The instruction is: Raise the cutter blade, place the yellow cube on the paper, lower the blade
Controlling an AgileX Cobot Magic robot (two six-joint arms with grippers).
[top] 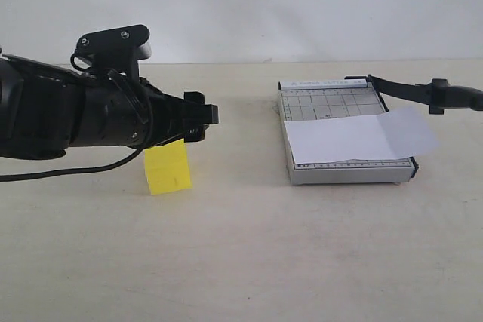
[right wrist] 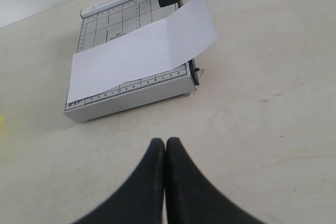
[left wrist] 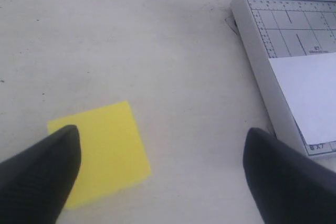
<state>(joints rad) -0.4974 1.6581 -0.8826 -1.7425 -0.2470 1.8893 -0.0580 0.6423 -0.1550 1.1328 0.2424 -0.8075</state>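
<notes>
Hovering over cube (top: 167,169), left gripper (left wrist: 163,140) is held spread wide, nothing grasped. Cube is set on table (top: 241,246), well left of board (top: 324,103). Paper (top: 362,137) is laid across board, overhanging blade-side edge. Blade (top: 400,88) is seen raised. Right gripper (right wrist: 166,145) is clenched, empty.

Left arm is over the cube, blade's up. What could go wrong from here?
1. The yellow cube sits off-centre under the left gripper, near one of its open jaws; closing may shove it aside.
2. The paper lies loose, overhanging the cutter board on the blade side; setting the cube down could slide it.
3. The cutter blade looks raised, with the shut right gripper apart from it; it might drop.
</notes>
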